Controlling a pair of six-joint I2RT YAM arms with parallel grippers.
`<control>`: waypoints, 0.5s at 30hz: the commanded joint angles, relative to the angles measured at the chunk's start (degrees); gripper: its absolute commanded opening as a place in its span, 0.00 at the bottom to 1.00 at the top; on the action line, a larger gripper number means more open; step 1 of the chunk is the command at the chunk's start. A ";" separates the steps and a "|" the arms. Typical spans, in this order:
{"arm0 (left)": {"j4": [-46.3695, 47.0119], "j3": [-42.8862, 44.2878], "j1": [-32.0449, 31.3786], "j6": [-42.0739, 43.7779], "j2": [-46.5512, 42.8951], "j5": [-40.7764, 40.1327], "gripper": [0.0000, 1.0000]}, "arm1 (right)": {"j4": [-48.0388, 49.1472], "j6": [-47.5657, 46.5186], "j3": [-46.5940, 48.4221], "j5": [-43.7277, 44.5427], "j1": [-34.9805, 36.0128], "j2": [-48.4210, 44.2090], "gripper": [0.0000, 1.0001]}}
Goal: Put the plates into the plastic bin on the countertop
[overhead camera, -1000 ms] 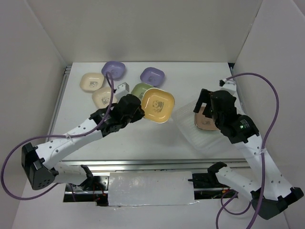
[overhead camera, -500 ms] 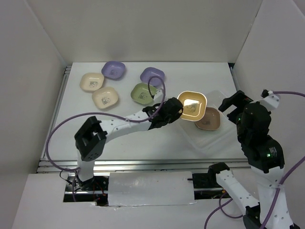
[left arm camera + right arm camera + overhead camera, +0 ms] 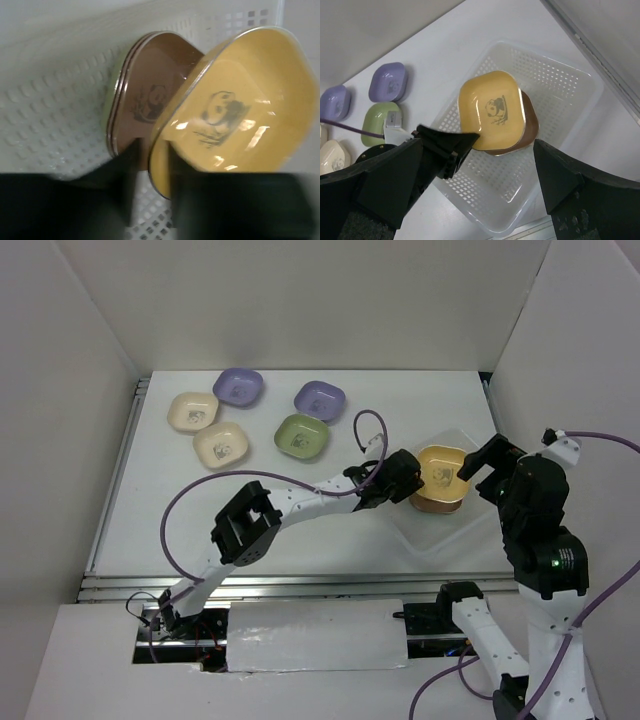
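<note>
The yellow plate (image 3: 443, 470) (image 3: 492, 110) lies tilted on the brown plate (image 3: 440, 505) (image 3: 145, 90) inside the clear plastic bin (image 3: 420, 535) (image 3: 560, 80) on the countertop (image 3: 150, 500). My left gripper (image 3: 408, 480) (image 3: 152, 165) sits at the yellow plate's (image 3: 240, 110) near rim. Its jaws stand apart, with the rim between them and bin mesh showing beside one finger. My right gripper (image 3: 478, 468) (image 3: 479, 150) hovers wide open above the bin, holding nothing. Two purple plates (image 3: 238, 386) (image 3: 320, 398), a green one (image 3: 302, 435) and two cream ones (image 3: 192, 411) (image 3: 221, 445) rest on the countertop.
White walls enclose the table on three sides. A metal rail (image 3: 120, 470) runs along the left edge. The left arm (image 3: 300, 498) stretches across the middle toward the bin, its purple cable (image 3: 372, 430) looping above it.
My left arm carried the yellow plate rightward and set it on the brown plate in the bin, then parted its jaws. The right arm pulled back and up from the bin.
</note>
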 commanded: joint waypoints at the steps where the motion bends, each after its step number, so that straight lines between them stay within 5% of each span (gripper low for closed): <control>1: 0.28 4.21 -0.26 -0.59 0.22 1.64 0.58 | 0.81 -1.84 -0.14 -1.91 -0.65 -0.75 1.00; 2: 0.62 2.56 -0.43 -0.51 -1.52 1.29 0.70 | 0.63 -1.85 0.21 -1.91 -0.65 -0.49 1.00; 3: 1.58 1.24 -0.61 -0.25 -2.93 0.77 0.99 | 0.46 -1.85 0.91 -2.17 -0.65 -0.66 1.00; 9: 3.00 -5.63 -0.61 6.95 -18.13 -5.82 0.99 | 0.98 -1.76 1.97 -5.07 -1.35 -1.19 1.00; 15: -19.55 -4.14 2.71 11.98 -31.41 -22.61 0.99 | 5.46 -2.55 -3.21 -12.70 -1.53 -3.38 1.00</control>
